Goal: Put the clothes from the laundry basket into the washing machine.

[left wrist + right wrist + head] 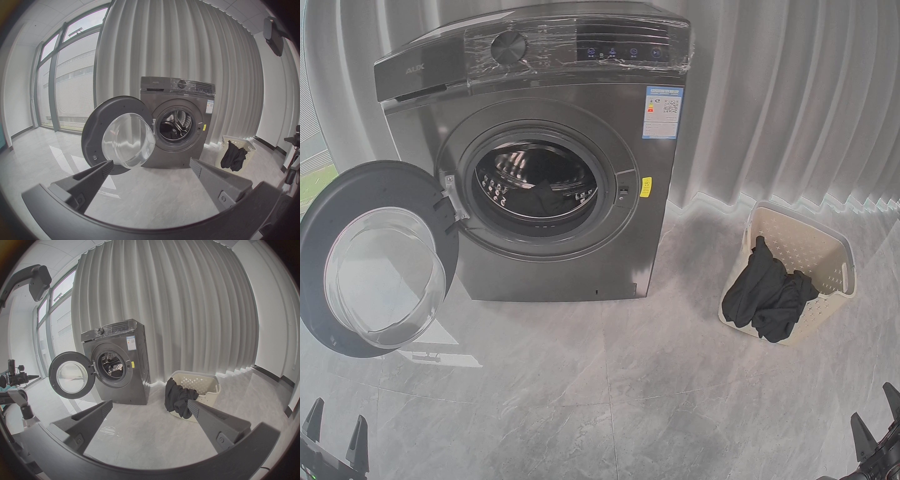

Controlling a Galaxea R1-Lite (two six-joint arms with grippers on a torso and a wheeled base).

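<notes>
A grey front-loading washing machine stands against the curtain, its round door swung wide to the left and a dark item lying in the drum. To its right a cream laundry basket sits on the floor with black clothes draped over its front rim. My left gripper is low at the near left, open and holding nothing. At the near right my right gripper is open too, well short of the basket. The machine, basket and clothes lie beyond the spread fingers.
Grey tiled floor stretches between me and the machine. A pleated white curtain runs behind machine and basket. The open door juts out over the floor on the left, and tall windows stand beyond it.
</notes>
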